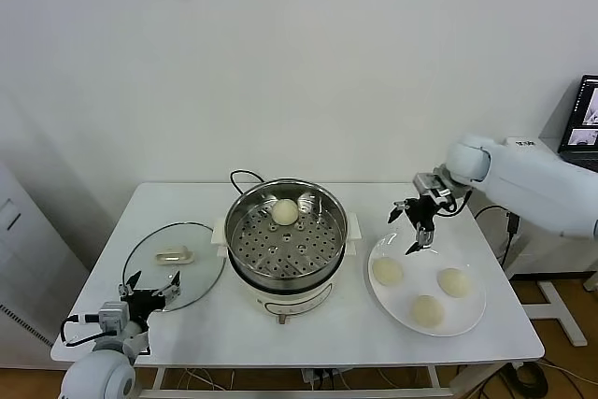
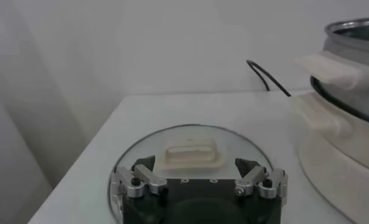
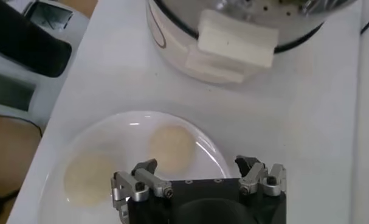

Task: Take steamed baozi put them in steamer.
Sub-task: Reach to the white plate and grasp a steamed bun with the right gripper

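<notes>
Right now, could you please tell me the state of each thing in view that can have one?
steamer: uncovered, one baozi inside.
baozi in steamer: resting at the basket's far side.
three baozi on plate: waiting, untouched.
plate: flat on table, holding three.
glass lid: off, lying flat left of steamer.
right pincer: open, empty, above plate's far edge.
left pincer: open, empty, over lid's near edge.

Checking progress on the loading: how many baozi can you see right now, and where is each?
4. One baozi lies in the steamer, at its far side. Three sit on the plate: one nearest the steamer, one at the right, one nearest the front. None seem hidden.
</notes>
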`<action>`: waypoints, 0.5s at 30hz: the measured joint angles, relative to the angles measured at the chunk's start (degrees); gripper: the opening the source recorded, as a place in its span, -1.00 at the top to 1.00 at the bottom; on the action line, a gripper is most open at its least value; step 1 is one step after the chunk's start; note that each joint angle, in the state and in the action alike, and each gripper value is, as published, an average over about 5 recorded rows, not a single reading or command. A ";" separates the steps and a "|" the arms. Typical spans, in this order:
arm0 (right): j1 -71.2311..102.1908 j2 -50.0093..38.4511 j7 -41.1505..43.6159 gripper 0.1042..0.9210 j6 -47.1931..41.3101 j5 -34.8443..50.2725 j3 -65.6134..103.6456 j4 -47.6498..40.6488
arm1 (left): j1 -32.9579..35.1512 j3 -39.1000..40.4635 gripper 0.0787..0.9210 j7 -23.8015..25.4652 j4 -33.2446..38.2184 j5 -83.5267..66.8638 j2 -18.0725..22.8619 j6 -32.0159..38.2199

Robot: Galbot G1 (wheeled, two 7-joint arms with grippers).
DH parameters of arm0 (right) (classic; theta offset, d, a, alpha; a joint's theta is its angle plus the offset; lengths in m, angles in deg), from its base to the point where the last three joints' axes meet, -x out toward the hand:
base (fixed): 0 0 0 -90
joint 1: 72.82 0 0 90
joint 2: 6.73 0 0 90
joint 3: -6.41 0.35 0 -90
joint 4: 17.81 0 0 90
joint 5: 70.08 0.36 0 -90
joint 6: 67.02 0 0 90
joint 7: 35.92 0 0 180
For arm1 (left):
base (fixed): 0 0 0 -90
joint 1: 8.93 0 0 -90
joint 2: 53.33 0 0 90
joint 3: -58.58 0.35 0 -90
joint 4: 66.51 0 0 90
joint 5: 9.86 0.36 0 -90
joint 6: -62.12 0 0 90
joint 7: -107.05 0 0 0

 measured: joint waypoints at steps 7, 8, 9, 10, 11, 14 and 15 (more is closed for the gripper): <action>3.94 1.14 -1.23 -0.76 -1.40 -0.44 1.37 -1.28 | -0.06 -0.03 -0.77 0.07 -0.47 -0.07 -0.08 0.26; 4.43 1.29 -1.39 -0.76 -1.52 -0.57 1.53 -1.47 | -0.06 -0.02 -0.77 0.07 -0.50 -0.07 -0.06 0.27; 4.89 1.42 -1.55 -0.76 -1.63 -0.70 1.73 -1.64 | -0.06 -0.01 -0.77 0.07 -0.52 -0.07 -0.04 0.27; 5.36 1.56 -1.72 -0.76 -1.76 -0.83 1.93 -1.82 | -0.06 0.01 -0.77 0.07 -0.53 -0.07 -0.01 0.27; 5.83 1.69 -1.91 -0.76 -1.90 -0.96 2.12 -2.00 | -0.06 0.03 -0.77 0.08 -0.53 -0.07 0.01 0.27; 7.25 2.06 -2.56 -0.76 -2.37 -1.37 2.72 -2.53 | -0.03 0.07 -0.77 0.08 -0.53 -0.07 0.07 0.29; 7.70 2.18 -2.76 -0.76 -2.52 -1.55 2.91 -2.72 | 0.00 0.08 -0.77 0.08 -0.52 -0.07 0.09 0.30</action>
